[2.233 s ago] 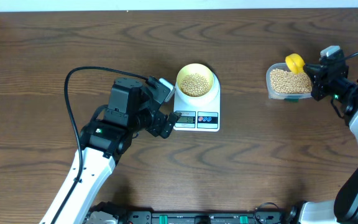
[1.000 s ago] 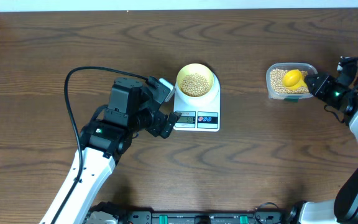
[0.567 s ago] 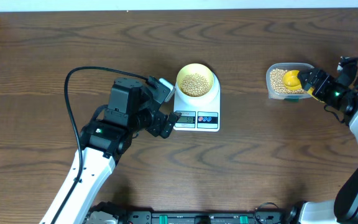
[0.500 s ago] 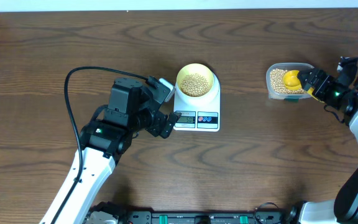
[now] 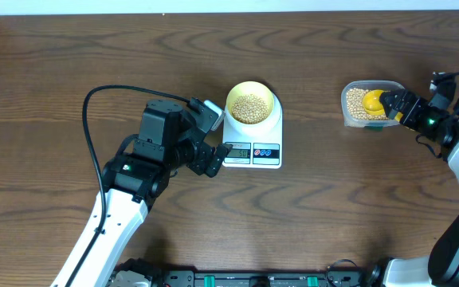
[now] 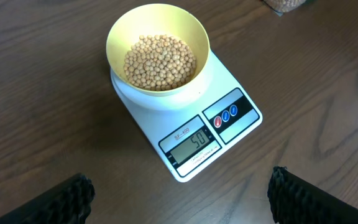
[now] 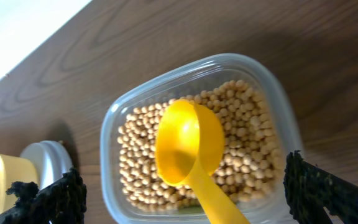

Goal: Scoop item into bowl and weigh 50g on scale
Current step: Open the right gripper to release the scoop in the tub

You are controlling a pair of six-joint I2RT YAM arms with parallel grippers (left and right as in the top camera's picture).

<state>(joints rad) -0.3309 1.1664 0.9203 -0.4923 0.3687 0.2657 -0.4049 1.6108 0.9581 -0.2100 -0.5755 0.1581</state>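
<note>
The handle of the scoop [image 7: 188, 146] is being cut off by the lower edge of the right wrist view. From overhead it is being hidden under the right gripper [image 7: 185, 186], so its end cannot be made out. The right gripper's fingers [image 7: 319, 186] are being held wide apart at the end of the clear tub [image 7: 107, 155], and nothing is being gripped. The scoop is lying on the beans [image 7: 247, 137] inside the tub.

Only the finger ends [image 6: 73, 196] of the left gripper [image 6: 182, 186] are being shown, at the lower corners of the left wrist view. They are being held fully apart, empty, just in front of the scale [image 6: 229, 81].

The display [image 6: 194, 142] reading of 50 is being shown in the left wrist view only; from overhead the digits are too small to be read. The yellow bowl [image 6: 120, 37] is being carried on the scale's platform, with beans covering its bottom. In the right wrist view, bowl and scale are being cut off at the lower left corner
</note>
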